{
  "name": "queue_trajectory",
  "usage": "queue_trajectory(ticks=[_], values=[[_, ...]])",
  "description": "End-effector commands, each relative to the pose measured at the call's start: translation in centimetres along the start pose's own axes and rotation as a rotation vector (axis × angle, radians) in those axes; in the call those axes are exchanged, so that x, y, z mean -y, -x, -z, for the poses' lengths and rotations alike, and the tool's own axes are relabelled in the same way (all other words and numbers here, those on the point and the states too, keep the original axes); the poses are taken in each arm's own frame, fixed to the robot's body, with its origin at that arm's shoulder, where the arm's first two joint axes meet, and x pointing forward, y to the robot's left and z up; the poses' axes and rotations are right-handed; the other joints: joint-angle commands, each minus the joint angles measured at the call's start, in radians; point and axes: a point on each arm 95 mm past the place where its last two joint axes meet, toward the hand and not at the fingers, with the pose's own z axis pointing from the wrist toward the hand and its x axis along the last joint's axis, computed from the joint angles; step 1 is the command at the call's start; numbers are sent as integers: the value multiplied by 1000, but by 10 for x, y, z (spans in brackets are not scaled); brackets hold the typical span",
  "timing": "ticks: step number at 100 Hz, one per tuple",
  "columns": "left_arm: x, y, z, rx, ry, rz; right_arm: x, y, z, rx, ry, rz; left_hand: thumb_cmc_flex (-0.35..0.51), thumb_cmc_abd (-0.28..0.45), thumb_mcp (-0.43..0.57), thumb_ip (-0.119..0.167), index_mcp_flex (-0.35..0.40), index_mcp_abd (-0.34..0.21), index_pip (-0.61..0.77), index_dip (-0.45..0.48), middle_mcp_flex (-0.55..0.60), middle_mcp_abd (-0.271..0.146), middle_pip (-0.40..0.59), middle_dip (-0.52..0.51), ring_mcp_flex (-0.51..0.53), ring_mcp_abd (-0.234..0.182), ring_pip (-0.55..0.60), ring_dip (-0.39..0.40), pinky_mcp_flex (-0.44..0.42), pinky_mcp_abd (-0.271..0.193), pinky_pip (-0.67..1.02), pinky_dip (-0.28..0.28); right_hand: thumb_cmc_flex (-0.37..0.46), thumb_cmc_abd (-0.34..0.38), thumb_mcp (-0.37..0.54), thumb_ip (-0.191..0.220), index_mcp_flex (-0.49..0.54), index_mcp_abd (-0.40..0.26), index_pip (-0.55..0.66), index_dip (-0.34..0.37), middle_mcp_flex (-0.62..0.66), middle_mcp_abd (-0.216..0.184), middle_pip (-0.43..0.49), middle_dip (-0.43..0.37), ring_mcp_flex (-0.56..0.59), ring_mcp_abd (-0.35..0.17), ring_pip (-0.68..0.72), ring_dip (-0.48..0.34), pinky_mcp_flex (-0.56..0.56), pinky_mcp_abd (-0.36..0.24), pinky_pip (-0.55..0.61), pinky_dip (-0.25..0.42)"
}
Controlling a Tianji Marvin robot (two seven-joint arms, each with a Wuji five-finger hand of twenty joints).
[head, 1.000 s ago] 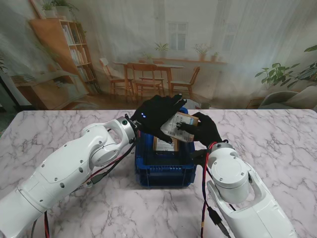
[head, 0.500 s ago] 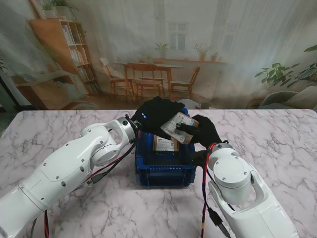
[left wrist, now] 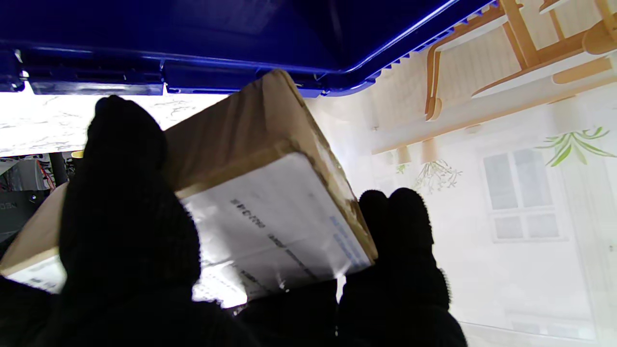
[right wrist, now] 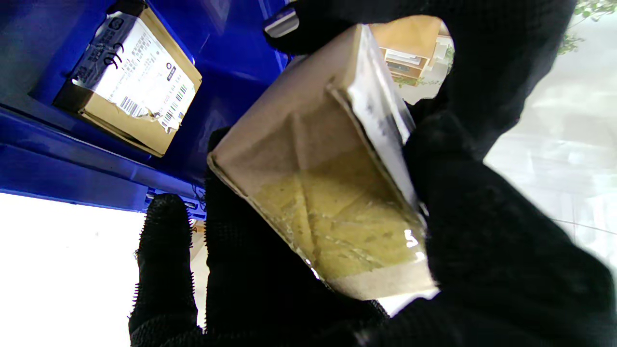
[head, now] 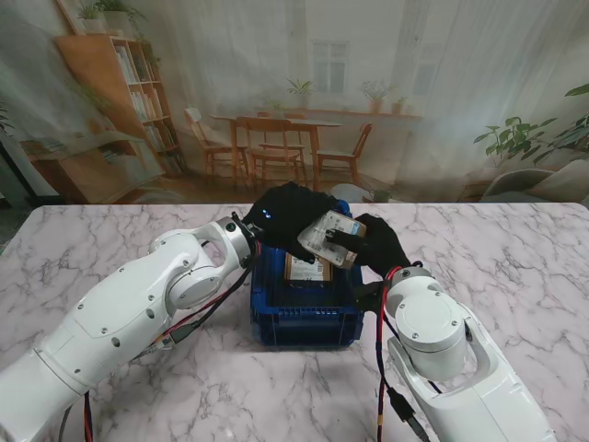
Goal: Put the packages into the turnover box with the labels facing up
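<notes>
Over the far end of the blue turnover box (head: 304, 318) a brown cardboard package (head: 329, 238) is held tilted, its white label showing toward me. My left hand (head: 285, 219), in a black glove, grips it from the left and my right hand (head: 375, 244) grips it from the right. In the left wrist view the package (left wrist: 270, 193) shows its label between the fingers (left wrist: 125, 202), with the box rim (left wrist: 193, 53) beyond. The right wrist view shows the package's taped end (right wrist: 332, 193) and a second package (right wrist: 132, 82) lying label up inside the box (right wrist: 58, 168).
The box stands on a white marble table (head: 515, 267) between my two arms. A printed backdrop of a room with chairs and a bookshelf (head: 120, 101) hangs behind the table's far edge.
The package has tilted further and sunk slightly toward the box between both hands. My left hand's fingers, spread a second ago, have curled around it.
</notes>
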Motion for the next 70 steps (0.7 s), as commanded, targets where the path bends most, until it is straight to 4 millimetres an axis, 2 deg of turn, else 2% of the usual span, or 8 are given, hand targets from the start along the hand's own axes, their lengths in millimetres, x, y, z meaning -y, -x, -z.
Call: queue_trajectory(ticks=[1, 7, 13, 24, 42, 51, 64, 70], values=[[1, -2, -1, -1, 19, 10, 2, -2, 3, -8, -29, -7, 287, 163, 499, 38, 70, -134, 103, 29, 161, -95, 81, 96, 122, -82, 147, 99, 14, -64, 21, 19, 102, 143, 135, 118, -35, -260, -73, -5, -22, -120, 110, 49, -53, -37, 2, 5, -28, 9, -25, 8], [2, -2, -1, -1, 21, 9, 2, -1, 4, -6, -37, -9, 293, 162, 503, 39, 78, -142, 112, 31, 169, -99, 84, 101, 130, -80, 148, 105, 20, -63, 24, 19, -3, 163, 129, 191, -55, -249, -194, 71, -103, -113, 94, 50, -98, -24, -14, 6, -49, 12, -53, 26], [3, -1, -1, 2, 28, 15, 2, 0, 5, -1, -48, -19, 295, 162, 507, 39, 82, -146, 118, 33, 175, -100, 85, 104, 136, -79, 148, 108, 23, -62, 27, 19, -97, 167, 68, 192, -109, -248, -249, 81, -240, -78, 32, 31, -173, -9, -39, 3, -90, 14, -83, 27], [4, 0, -2, 21, 46, 39, 0, 3, 5, 1, -48, -20, 300, 162, 513, 38, 85, -137, 120, 23, 181, -95, 79, 102, 141, -73, 139, 111, 27, -58, 26, 16, -185, 164, -13, 184, -198, -246, -298, 82, -426, -55, -23, 12, -271, -11, -56, 5, -115, -2, -100, 41], [3, 1, -3, 58, 71, 89, -4, 6, 6, -1, -31, -37, 296, 163, 512, 36, 97, -125, 121, 17, 195, -86, 76, 102, 153, -68, 137, 114, 36, -52, 34, 16, -249, 177, -108, 181, -292, -239, -368, 82, -609, -33, -93, -53, -399, -19, -115, -18, -147, -31, -149, 88], [4, 3, -1, 65, 85, 95, -7, 7, 7, -16, 4, -29, 294, 164, 513, 38, 104, -122, 120, 14, 201, -83, 75, 102, 154, -63, 138, 114, 37, -49, 38, 17, -267, 200, -148, 181, -372, -232, -416, 76, -728, -25, -139, -104, -462, -21, -174, -47, -157, -54, -168, 121], [8, 5, 2, 75, 122, 114, -16, 10, 13, -67, 88, 31, 291, 164, 515, 38, 127, -125, 123, 14, 221, -80, 74, 101, 168, -56, 141, 108, 45, -39, 48, 20, -266, 223, -190, 186, -397, -233, -466, 64, -788, -28, -188, -156, -515, -22, -273, -97, -176, -65, -224, 133], [8, 6, 3, 86, 148, 129, -21, 13, 17, -90, 125, 56, 292, 170, 511, 29, 136, -124, 116, 10, 230, -73, 65, 96, 172, -51, 139, 93, 47, -33, 52, 21, -262, 231, -202, 187, -392, -238, -477, 61, -794, -33, -202, -166, -526, -24, -308, -114, -180, -66, -250, 132]])
